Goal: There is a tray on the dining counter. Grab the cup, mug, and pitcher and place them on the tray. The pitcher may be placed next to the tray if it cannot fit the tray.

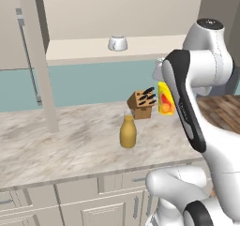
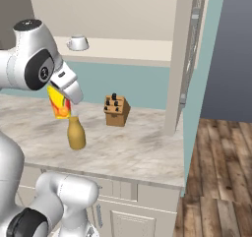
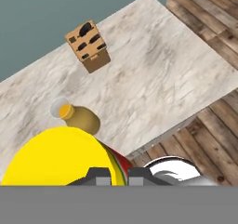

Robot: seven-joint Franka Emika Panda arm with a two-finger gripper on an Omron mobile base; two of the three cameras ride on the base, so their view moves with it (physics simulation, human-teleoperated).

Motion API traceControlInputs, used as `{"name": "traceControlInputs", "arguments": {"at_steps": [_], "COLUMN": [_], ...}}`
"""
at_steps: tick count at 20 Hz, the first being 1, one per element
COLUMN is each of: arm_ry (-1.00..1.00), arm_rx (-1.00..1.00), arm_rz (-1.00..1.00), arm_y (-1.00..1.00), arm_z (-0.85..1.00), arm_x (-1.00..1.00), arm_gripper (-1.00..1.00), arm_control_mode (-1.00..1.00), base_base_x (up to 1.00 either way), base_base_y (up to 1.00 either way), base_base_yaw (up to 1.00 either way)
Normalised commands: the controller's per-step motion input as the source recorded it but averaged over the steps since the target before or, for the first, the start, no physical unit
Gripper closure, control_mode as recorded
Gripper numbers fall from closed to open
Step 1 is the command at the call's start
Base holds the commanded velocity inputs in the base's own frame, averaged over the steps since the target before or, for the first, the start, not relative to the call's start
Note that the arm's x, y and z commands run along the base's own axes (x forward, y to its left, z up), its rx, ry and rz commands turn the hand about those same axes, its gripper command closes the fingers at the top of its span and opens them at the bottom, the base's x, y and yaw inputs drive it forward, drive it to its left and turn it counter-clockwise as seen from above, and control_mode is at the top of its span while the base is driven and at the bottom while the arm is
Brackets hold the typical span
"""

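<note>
Marbled counter (image 1: 56, 140) bears pitcher (image 1: 128, 132) and knife block (image 1: 141, 103).

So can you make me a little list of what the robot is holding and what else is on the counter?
tool: shut on the cup
cup: yellow with a red-orange mark, held up above the counter
pitcher: mustard yellow, standing upright on the counter
knife block: brown, behind the pitcher
mug: pale, sitting on the high ledge at the back
</note>
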Motion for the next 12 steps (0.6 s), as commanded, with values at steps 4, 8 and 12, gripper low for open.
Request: {"name": "traceControlInputs", "arguments": {"at_steps": [4,8,12], "arm_ry": [0.00,0.03,0.00], "arm_rx": [0.00,0.00,0.00], "arm_rz": [0.02,0.00,0.00], "arm_y": [-0.17,0.00,0.00], "arm_z": [0.00,0.00,0.00], "arm_x": [0.00,-0.05,-0.04], "arm_gripper": [1.00,1.00,1.00], "arm_control_mode": [-1.00,-1.00,1.00], "base_base_x": [0.00,0.00,-0.29], "base_base_y": [0.00,0.00,0.00], "base_base_yaw": [0.00,0.00,0.00]}}
